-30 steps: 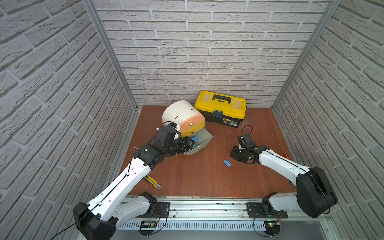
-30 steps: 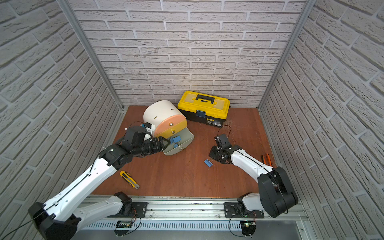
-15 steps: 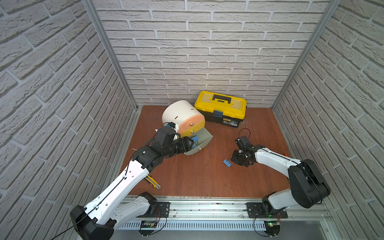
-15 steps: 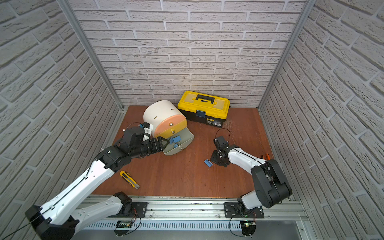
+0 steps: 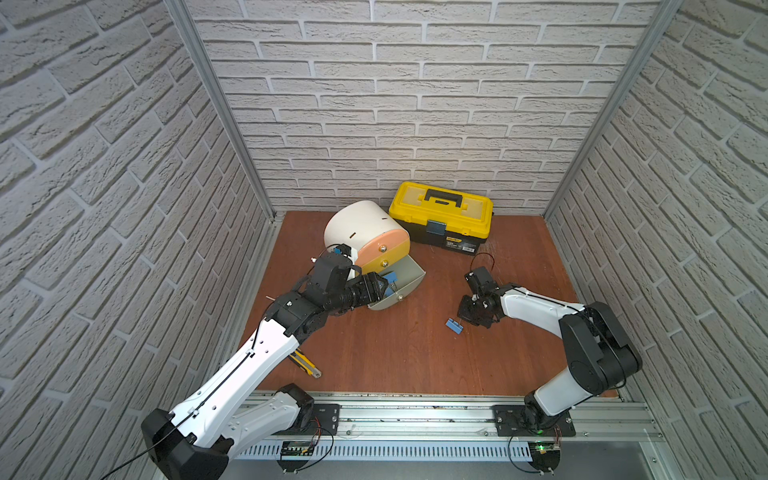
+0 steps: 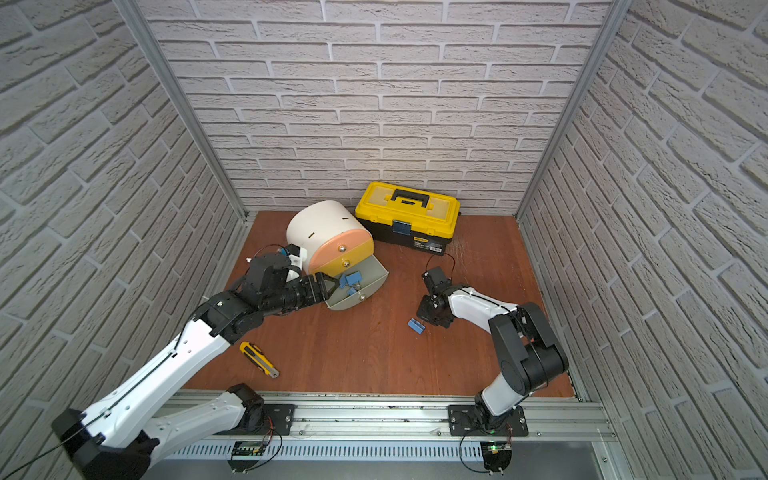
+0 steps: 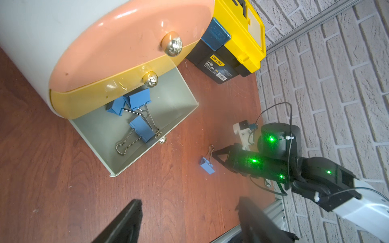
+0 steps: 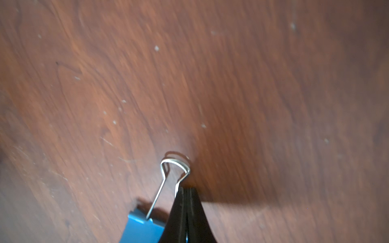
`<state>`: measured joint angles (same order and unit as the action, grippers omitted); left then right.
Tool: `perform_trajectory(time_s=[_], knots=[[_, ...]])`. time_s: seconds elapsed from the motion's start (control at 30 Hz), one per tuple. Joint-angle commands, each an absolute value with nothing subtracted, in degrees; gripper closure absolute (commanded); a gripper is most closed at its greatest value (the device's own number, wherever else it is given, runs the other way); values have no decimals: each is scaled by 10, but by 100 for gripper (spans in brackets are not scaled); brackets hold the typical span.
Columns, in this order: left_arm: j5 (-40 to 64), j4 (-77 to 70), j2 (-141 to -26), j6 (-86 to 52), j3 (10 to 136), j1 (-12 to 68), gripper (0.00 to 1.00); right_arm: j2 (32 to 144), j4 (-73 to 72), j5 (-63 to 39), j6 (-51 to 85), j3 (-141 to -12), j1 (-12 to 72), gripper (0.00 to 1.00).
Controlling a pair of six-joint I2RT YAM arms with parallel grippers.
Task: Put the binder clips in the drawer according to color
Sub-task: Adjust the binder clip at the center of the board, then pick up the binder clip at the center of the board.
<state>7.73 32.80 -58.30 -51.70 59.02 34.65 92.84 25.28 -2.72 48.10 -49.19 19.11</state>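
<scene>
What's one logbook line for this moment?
left gripper: open, by drawer | drawer: open, three blue clips inside | right gripper: shut at handle of loose clip on table

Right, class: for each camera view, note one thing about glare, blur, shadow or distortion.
Left wrist view: glare streaks on the peach drawer front, and the left claw is soft-edged. Right wrist view: the table is smeared, the shut right claw shadows it, and the blue binder clip has a sharper wire loop. Both top views: evenly lit, brick walls splay outwards.

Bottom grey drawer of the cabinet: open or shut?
Open. The grey drawer is pulled out beneath the yellow front, showing its floor and three blue binder clips inside.
</scene>
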Motion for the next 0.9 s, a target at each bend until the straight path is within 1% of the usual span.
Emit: perform_trajectory(time_s=[0.0,0.27,0.47,0.73,0.87], knots=[[75,302,-589,-519,589,342,24,959,249,-31,465,-514,188,98],[71,302,-582,-523,584,337,24,1016,255,-57,452,-575,194,98],[71,298,-578,-528,577,335,24,1043,257,-81,444,-592,204,98],[75,293,-583,-529,579,334,24,1001,262,-74,425,-580,209,98],[77,289,-584,-528,581,334,24,952,293,-55,395,-593,209,91]])
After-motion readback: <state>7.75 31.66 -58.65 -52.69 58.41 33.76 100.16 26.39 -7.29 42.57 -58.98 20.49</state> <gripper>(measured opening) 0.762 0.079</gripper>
